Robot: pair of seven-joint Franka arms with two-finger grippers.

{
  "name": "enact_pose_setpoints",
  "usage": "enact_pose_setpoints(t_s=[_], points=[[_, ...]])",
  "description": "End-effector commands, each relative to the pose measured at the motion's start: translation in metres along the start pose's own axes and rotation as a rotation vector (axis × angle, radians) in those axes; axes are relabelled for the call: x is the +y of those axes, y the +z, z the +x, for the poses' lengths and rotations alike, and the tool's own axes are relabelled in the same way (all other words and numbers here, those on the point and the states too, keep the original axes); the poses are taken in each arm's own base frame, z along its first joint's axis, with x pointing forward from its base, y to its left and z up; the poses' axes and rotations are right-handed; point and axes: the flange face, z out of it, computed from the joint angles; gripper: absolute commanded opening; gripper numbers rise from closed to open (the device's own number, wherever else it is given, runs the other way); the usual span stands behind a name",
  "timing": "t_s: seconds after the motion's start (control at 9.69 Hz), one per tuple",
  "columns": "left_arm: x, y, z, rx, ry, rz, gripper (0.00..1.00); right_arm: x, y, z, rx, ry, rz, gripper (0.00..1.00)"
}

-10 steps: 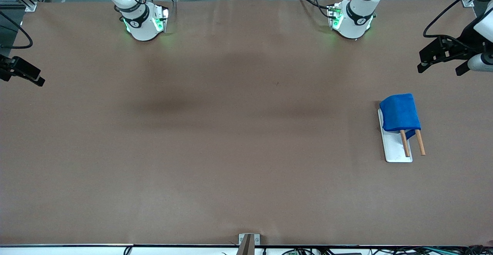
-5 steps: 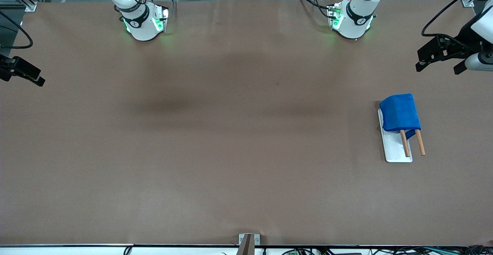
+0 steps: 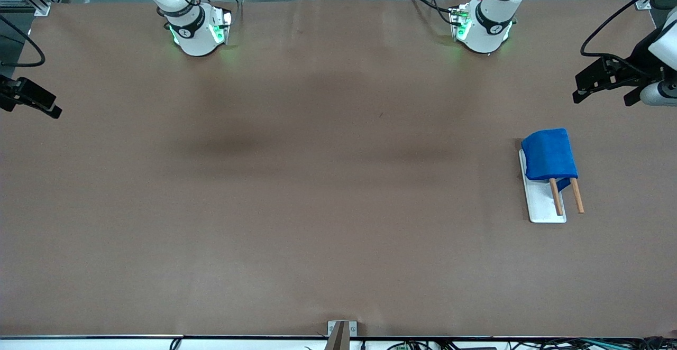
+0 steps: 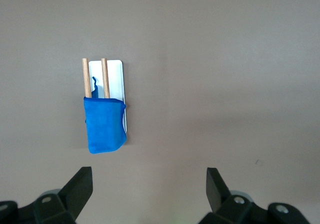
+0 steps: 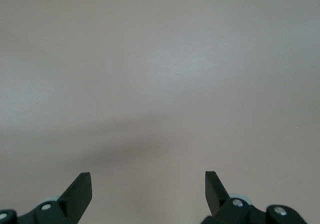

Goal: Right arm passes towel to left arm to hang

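The blue towel (image 3: 549, 154) hangs draped over two wooden rods (image 3: 576, 195) of a rack with a white base (image 3: 545, 207), toward the left arm's end of the table. It also shows in the left wrist view (image 4: 103, 124), apart from the fingers. My left gripper (image 3: 603, 98) is open and empty over the table edge at the left arm's end; its own view (image 4: 150, 181) shows bare table between the jaws. My right gripper (image 3: 37, 101) is open and empty over the right arm's end, with only table in its view (image 5: 148, 184).
The brown table (image 3: 317, 181) spreads between the two arm bases (image 3: 198, 30) (image 3: 484, 27). A small metal bracket (image 3: 341, 331) sits at the table edge nearest the camera.
My left gripper has shifted slightly over the table's end and stays open. The towel, the rack and the right gripper have not moved.
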Motion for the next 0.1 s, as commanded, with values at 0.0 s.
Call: enact_pose_setpoints(t_s=[0.0], points=[[-0.0017,0.0134,0.0003,-0.024,-0.014,0.020,1.00,-0.0013,-0.0049,-0.0066,0.008,0.016,0.010,1.00]])
